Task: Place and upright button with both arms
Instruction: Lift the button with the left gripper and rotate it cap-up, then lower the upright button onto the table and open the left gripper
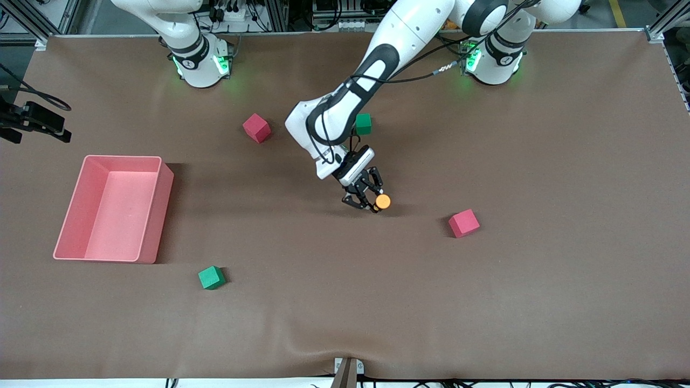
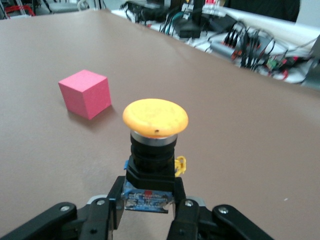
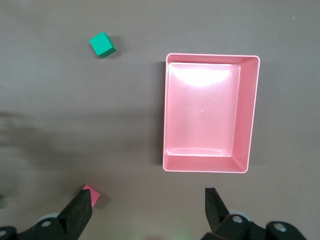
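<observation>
Green cube (image 1: 211, 277) sitting nearest front camera; pink bin (image 1: 156, 215) lying toward right arm's end of bench (image 1: 539, 302).

Left end effector (image 1: 368, 203) clamping button (image 1: 381, 201) by its dark body, low over bench centre, red cube (image 1: 464, 223) at its 4 o'clock in front view.

Advice: keeping grip firm, tilting wrist slowly, setting base flat before releasing.

Button's long axis appearing near upright, orange cap pointing up.

Right end effector (image 3: 150, 212) waiting high over bin, fingers wide, holding nothing.

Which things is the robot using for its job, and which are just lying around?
For the job:
- button, held in the shut left hand
- right hand, open, waiting above the pink tray

Lying about:
- pink tray
- two red cubes
- two green cubes
</observation>
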### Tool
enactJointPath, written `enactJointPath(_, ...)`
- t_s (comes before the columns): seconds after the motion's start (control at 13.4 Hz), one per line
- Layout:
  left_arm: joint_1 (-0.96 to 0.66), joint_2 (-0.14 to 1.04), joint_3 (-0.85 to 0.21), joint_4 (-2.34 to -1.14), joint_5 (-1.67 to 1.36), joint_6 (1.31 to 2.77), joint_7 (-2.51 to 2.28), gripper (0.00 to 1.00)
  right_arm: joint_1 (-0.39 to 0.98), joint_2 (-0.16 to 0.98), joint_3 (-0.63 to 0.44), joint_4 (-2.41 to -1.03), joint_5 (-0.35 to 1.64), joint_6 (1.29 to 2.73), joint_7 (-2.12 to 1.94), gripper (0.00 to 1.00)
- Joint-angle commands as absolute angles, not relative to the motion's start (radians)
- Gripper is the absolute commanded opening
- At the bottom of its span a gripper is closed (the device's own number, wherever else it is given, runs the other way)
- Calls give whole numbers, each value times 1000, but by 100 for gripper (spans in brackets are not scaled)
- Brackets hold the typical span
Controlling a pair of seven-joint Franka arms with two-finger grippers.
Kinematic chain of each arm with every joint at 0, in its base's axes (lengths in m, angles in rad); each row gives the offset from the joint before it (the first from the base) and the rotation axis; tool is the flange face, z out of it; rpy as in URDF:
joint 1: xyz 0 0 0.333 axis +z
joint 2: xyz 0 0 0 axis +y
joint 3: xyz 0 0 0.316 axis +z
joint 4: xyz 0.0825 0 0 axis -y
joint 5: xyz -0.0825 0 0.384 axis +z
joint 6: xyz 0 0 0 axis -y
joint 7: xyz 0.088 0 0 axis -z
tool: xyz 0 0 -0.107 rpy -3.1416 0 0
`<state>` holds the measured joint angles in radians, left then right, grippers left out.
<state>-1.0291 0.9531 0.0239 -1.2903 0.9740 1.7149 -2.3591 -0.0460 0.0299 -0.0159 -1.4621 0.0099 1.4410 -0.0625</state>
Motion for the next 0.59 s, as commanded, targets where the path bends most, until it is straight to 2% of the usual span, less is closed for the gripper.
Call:
enactJointPath(0.0, -1071, 979, 52, -1263, 1017, 1683, -2405, 0, -48, 28, -14, -1454, 21, 1439, -60, 100)
enactJointPath(0.52, -1088, 1037, 54, -1247, 1028, 1690, -2477, 0, -48, 28, -14, -1456, 21, 1439, -60, 100)
